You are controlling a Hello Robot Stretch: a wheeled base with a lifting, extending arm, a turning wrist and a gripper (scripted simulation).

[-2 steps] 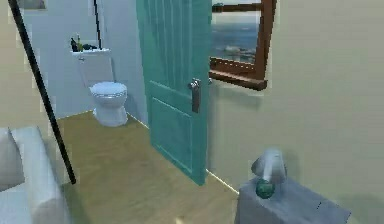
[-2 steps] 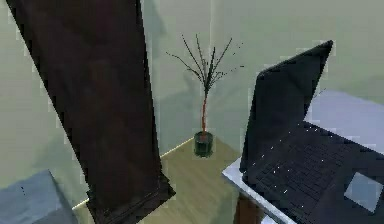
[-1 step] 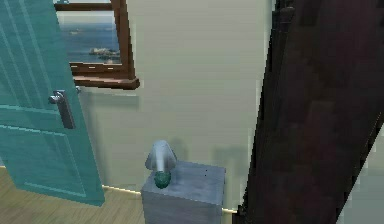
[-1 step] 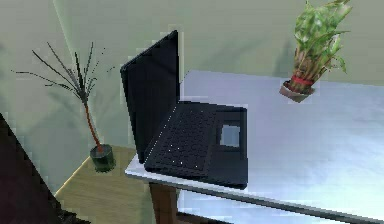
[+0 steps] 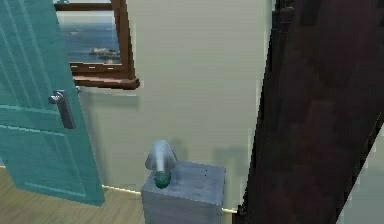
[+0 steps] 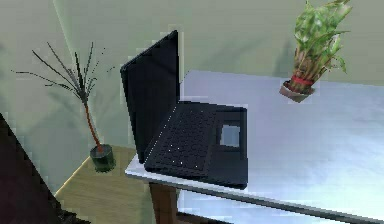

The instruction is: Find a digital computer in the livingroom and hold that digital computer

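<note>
Grey tabletop (image 6: 330, 160) carries the laptop (image 6: 195, 135) at its near corner, about twelve o'clock from the arm side view's bottom middle, lid standing at the keyboard's nine o'clock. A potted plant (image 6: 310, 60) sits at the laptop's two o'clock. I cannot tell the gripper's state.

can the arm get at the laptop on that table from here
Probably yes. The laptop sits open at the near corner of the table on the arm's side, with nothing in front of it; the potted plant stands well apart, toward the arm side view's upper right.
</note>
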